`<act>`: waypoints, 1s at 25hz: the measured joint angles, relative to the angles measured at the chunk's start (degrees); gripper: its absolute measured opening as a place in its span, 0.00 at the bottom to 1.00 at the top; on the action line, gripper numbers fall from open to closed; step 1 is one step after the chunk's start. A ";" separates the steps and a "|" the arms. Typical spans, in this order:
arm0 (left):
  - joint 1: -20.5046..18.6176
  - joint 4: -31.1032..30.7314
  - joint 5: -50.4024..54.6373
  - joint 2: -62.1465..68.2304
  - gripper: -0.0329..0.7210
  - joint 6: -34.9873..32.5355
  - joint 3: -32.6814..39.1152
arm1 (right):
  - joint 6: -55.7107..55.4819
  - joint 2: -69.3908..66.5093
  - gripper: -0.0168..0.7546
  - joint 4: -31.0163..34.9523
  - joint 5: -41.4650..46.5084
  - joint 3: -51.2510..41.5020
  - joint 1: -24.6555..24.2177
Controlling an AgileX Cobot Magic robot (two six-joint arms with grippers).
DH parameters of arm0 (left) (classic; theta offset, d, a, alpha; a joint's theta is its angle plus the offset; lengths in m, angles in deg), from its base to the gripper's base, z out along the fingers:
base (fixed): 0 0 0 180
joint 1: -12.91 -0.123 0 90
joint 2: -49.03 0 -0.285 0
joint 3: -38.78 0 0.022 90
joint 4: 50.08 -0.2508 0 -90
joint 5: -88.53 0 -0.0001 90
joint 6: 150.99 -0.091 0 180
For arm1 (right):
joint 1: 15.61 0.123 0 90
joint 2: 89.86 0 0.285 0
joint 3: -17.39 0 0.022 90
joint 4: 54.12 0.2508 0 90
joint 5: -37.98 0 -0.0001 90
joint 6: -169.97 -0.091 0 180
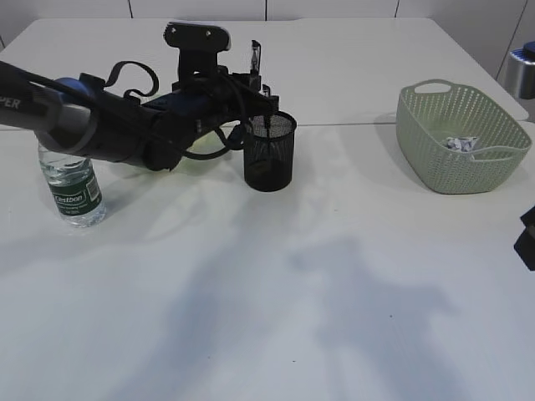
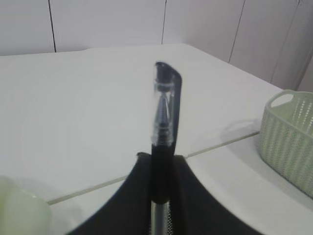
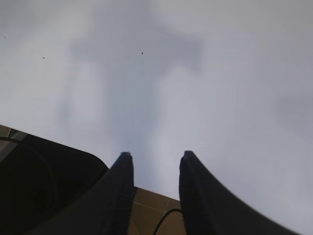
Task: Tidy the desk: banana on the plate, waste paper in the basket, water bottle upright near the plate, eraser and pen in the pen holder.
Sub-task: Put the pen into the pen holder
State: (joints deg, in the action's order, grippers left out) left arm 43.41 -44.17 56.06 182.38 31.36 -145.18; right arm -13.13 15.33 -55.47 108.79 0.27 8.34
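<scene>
My left hand (image 2: 161, 196) is clamped narrowly around a black-and-clear plastic pen (image 2: 164, 137), holding it upright with its capped end pointing up; seen from outside, that hand (image 1: 261, 104) sits right above the black wire-mesh pen holder (image 1: 270, 152), and the pen's lower end dips into the holder's mouth. The holder stands on the white surface (image 1: 276, 292) near the middle. To its left, a clear plastic water bottle with a green label (image 1: 73, 188) stands upright, partly behind my left arm. Far to the right sits a pale green woven plastic basket (image 1: 462, 138), with a crumpled piece of white waste paper (image 1: 461, 144) lying inside it. My right hand (image 3: 152, 169) hangs over bare surface with its two dark fingers (image 3: 120, 196) moderately apart, gripping nothing.
</scene>
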 joint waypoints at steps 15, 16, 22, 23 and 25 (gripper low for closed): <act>-0.09 0.00 -0.84 0.24 0.51 0.13 0.00 | 0.00 0.00 0.33 0.52 0.00 0.00 0.00; -0.09 0.00 -0.93 0.24 0.53 0.13 0.00 | 0.00 0.00 0.33 0.52 0.00 0.00 0.00; -0.09 0.00 -0.29 -0.04 0.55 0.17 0.00 | 0.00 0.00 0.33 0.56 0.00 0.00 0.00; -0.09 0.00 0.80 -0.47 0.55 0.17 0.00 | 0.00 0.00 0.33 0.56 0.00 0.00 0.00; -0.09 0.00 3.79 -2.38 0.55 0.17 0.00 | 0.00 0.00 0.33 0.56 0.00 0.00 0.00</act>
State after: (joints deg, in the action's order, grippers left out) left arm 43.32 -44.17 59.85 180.00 31.53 -145.18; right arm -13.13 15.33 -54.91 108.79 0.27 8.34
